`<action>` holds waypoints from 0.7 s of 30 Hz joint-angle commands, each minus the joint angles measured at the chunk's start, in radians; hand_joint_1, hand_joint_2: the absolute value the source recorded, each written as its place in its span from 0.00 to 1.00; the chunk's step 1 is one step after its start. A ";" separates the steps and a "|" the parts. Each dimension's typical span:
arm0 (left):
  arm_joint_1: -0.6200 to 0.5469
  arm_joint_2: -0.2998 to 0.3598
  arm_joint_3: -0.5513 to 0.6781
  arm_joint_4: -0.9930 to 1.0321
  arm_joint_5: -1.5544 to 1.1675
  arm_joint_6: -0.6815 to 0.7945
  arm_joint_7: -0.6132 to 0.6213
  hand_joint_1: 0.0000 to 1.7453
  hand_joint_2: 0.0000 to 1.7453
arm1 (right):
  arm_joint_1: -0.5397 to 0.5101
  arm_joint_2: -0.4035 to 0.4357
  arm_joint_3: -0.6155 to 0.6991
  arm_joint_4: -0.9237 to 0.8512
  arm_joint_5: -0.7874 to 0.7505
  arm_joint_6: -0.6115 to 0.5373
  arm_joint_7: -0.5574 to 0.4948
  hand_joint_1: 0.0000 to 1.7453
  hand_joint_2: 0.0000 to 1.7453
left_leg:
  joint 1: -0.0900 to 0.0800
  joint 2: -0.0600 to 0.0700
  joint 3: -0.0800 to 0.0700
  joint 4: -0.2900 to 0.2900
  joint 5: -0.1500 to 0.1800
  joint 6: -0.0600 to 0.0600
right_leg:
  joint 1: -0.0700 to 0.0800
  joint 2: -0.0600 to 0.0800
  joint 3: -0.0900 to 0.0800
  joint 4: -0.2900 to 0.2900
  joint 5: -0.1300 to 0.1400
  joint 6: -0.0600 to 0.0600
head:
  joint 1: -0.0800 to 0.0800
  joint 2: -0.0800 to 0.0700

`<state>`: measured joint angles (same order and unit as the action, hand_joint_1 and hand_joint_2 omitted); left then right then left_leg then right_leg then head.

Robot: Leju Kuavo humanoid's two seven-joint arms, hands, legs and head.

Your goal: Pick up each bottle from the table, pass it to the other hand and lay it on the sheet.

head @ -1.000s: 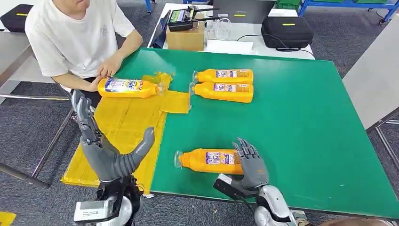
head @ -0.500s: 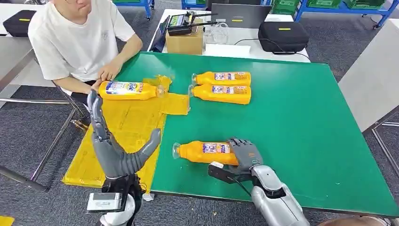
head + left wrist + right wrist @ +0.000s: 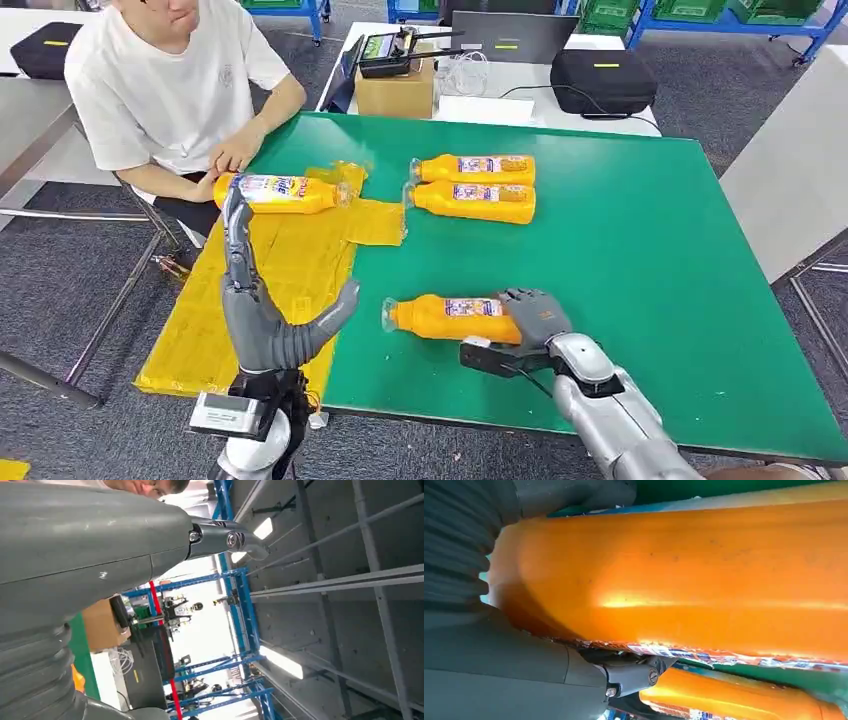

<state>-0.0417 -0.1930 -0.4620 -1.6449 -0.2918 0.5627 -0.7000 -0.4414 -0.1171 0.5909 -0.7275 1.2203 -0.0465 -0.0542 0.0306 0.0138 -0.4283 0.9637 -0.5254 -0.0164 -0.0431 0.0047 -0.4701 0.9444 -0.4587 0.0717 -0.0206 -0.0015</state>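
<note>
An orange bottle (image 3: 450,318) lies on its side near the front of the green table (image 3: 640,260). My right hand (image 3: 535,318) wraps around its base end. In the right wrist view the bottle (image 3: 704,580) sits against the palm, with the thumb (image 3: 499,670) above it. My left hand (image 3: 265,320) is raised over the yellow sheet (image 3: 270,260), fingers spread and holding nothing; its grey back (image 3: 90,545) shows in the left wrist view. Another orange bottle (image 3: 275,192) lies at the sheet's far end. Two more bottles (image 3: 475,168) (image 3: 475,200) lie side by side on the table.
A person (image 3: 170,80) sits at the table's far left corner, with a hand beside the bottle on the sheet. Behind the table, a white desk holds a cardboard box (image 3: 395,90) and a black case (image 3: 600,75). The table's right half is bare green.
My right hand's fingers have curled down around the near bottle's base, and the bottle has shifted slightly to the right. My left hand has lowered slightly and moved right, toward the table edge.
</note>
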 commanded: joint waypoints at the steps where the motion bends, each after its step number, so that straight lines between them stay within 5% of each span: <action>1: -0.013 0.047 0.000 0.056 0.013 0.002 0.002 0.00 1.00 | 0.132 -0.018 -0.041 -0.002 -0.159 -0.074 -0.150 1.00 1.00 | 0.001 -0.008 -0.021 0.002 0.007 0.003 | 0.003 -0.008 -0.016 -0.002 0.007 -0.006 | 0.000 0.000; 3: 0.029 0.040 0.049 0.082 0.261 -0.354 0.247 0.00 1.00 | 0.263 -0.003 -0.120 -0.229 -0.221 -0.123 -0.125 1.00 1.00 | 0.002 -0.006 -0.017 0.000 0.006 0.003 | 0.003 -0.006 -0.013 -0.003 0.006 -0.006 | 0.000 0.000; 4: 0.036 0.038 0.056 0.127 0.263 -0.421 0.323 0.00 1.00 | 0.337 0.007 -0.165 -0.340 -0.273 -0.136 -0.137 1.00 1.00 | 0.001 -0.003 -0.011 0.001 0.003 0.002 | 0.002 -0.003 -0.009 -0.002 0.003 -0.005 | 0.000 0.000; 8: 0.041 -0.032 0.088 0.270 0.342 -0.499 0.320 0.00 1.00 | 0.452 0.192 -0.350 -0.596 -0.571 -0.369 -0.303 1.00 1.00 | 0.001 -0.005 -0.006 -0.002 0.001 0.001 | 0.002 -0.005 0.007 -0.002 0.000 -0.004 | 0.000 0.000; 11: 0.030 -0.046 0.093 0.303 0.431 -0.485 0.317 0.00 1.00 | 0.462 0.274 -0.418 -0.626 -0.732 -0.452 -0.366 1.00 1.00 | 0.001 -0.002 -0.016 -0.001 0.000 0.002 | 0.002 -0.002 -0.005 0.001 0.000 -0.005 | 0.000 0.000; 21: 0.066 -0.026 0.082 0.253 0.545 -0.575 0.300 0.00 1.00 | 0.453 0.308 -0.505 -0.595 -0.913 -0.478 -0.486 1.00 1.00 | 0.000 -0.003 -0.028 -0.001 0.001 0.002 | 0.000 -0.003 -0.015 0.002 0.000 -0.004 | 0.000 0.000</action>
<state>0.0213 -0.2262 -0.3975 -1.4404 0.2522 -0.0145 -0.3937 0.0102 0.1320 0.1939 -1.2894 0.3469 -0.5417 -0.5229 0.0304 0.0110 -0.4573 0.9640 -0.5241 -0.0161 -0.0436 0.0008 -0.4858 0.9468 -0.4584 0.0720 -0.0210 -0.0015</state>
